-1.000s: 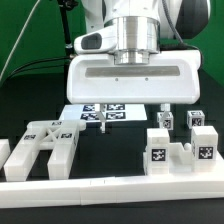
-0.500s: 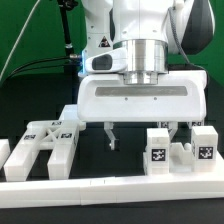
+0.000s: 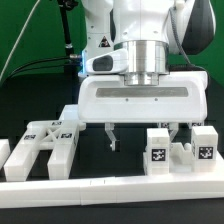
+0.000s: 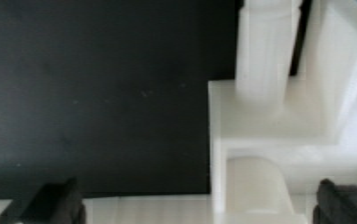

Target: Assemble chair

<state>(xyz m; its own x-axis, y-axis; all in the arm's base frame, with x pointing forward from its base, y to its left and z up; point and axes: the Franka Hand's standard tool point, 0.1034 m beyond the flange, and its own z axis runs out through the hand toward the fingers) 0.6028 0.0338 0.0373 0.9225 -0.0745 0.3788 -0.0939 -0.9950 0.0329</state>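
Loose chair parts lie along the front of the black table. A slotted frame is at the exterior view's left. A notched block with marker tags is at the right, with a small cube behind it. My gripper hangs low between them, open, with one fingertip over bare table and the other close to the notched block's back. In the wrist view the gripper is open. A white blocky part lies ahead of the wide gap, nearer one finger. Nothing is held.
A long white border rail runs along the front edge. A small white block sits at the far left. A corner of the marker board shows behind the gripper body, and a black pole with cables stands at the back left.
Between one second and half a second ago the gripper came forward, lower and rightward, covering the marker board and a cube. It has held still since, with its jaws as wide as before.
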